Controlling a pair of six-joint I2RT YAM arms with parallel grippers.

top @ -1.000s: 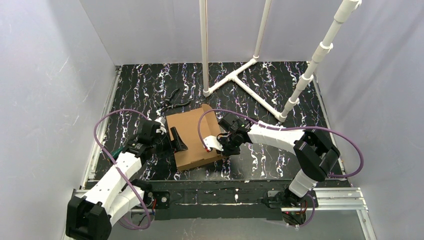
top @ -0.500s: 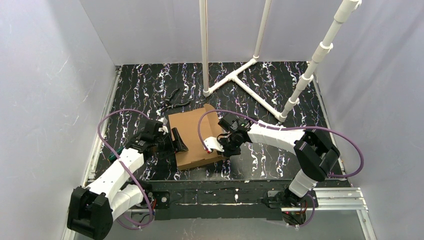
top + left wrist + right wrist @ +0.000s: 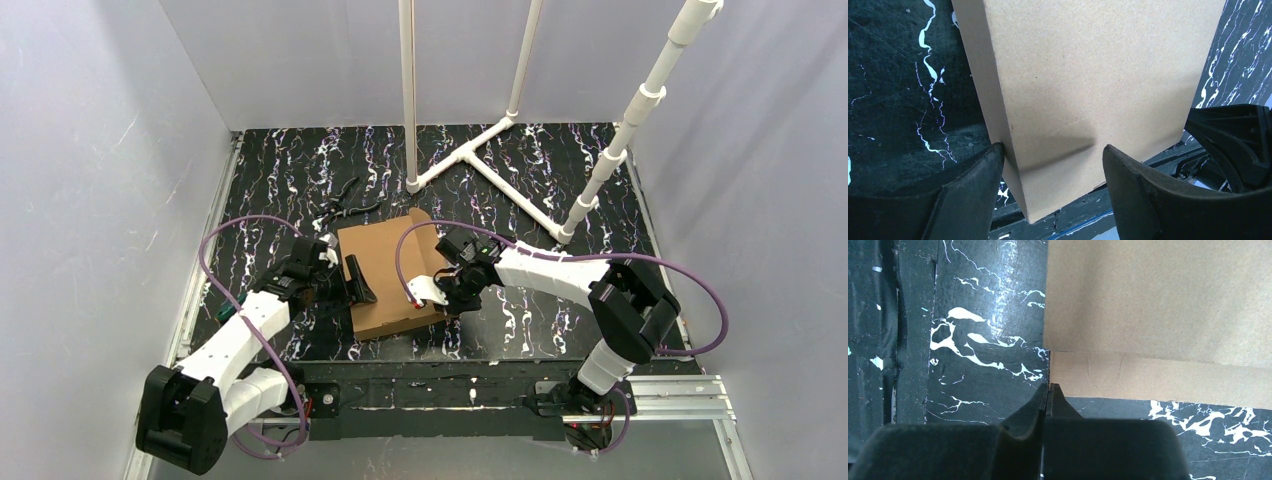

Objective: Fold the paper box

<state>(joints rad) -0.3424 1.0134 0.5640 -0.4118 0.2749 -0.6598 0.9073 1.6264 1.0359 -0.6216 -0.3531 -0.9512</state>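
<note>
Black marbled tabletop [image 3: 560, 190] carries the paper box [image 3: 385, 270], lying between both claws. Left claw [image 3: 1050, 155] gapes wide astride its corner. Right claw [image 3: 1048, 390], pinched closed, noses its side wall. The lid looks down, so probably only final tucking remains.

Soft, even light falls from above in all 3 views, with some glare on the tabletop. In the left wrist view a dark shadow crosses the paper box [image 3: 1098, 75]. Its surface is sharp there.
</note>
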